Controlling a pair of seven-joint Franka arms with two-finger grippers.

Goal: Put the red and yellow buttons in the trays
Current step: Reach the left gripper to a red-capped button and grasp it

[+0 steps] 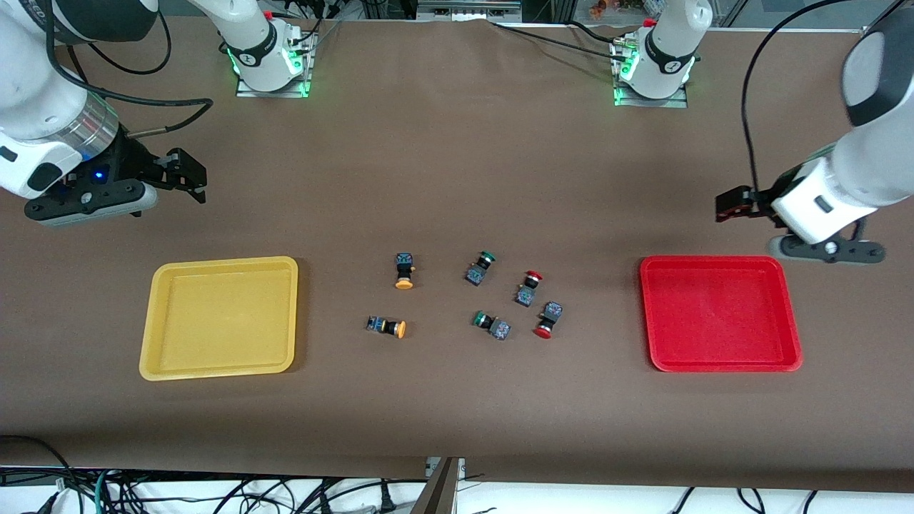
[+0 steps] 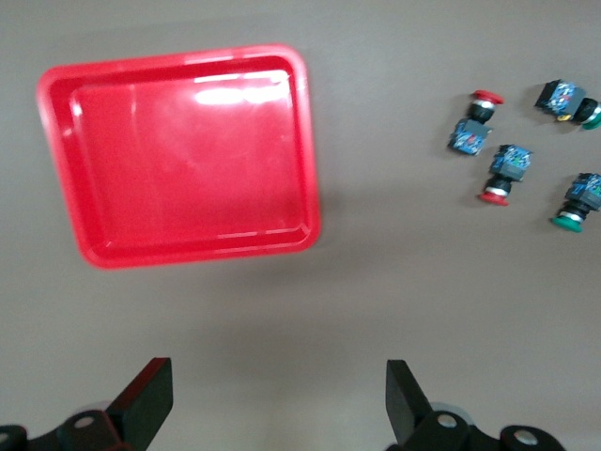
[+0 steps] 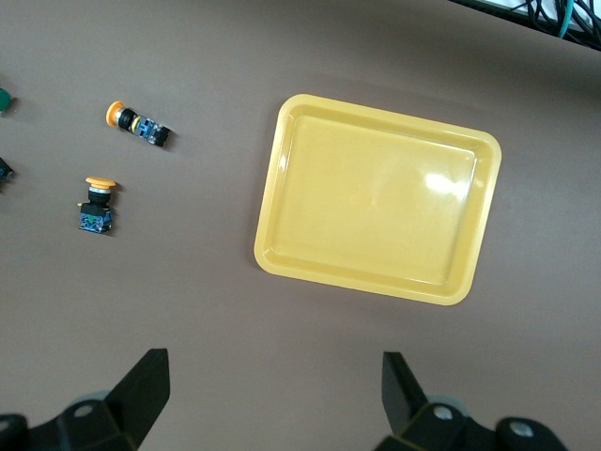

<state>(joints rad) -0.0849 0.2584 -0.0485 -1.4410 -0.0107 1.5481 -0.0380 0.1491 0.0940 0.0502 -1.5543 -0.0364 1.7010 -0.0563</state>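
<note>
The left gripper hangs with its jaws spread wide and nothing between them, above bare brown table cloth just clear of the shallow red plastic tray with rounded corners, at the left arm's end of the table. Off to one side of those jaws lie two dark-bodied push-button switches with round red caps (both tipped on their sides), and among them two like switches with green caps.

The right gripper is likewise wide open and empty, over bare cloth just clear of the shallow yellow plastic tray at the right arm's end of the table. Out from its jaws, toward the middle of the table, lie two switches with yellow-orange caps, apart from each other and well apart from the yellow tray.

Both trays hold nothing; all six switches lie on the cloth between them.
</note>
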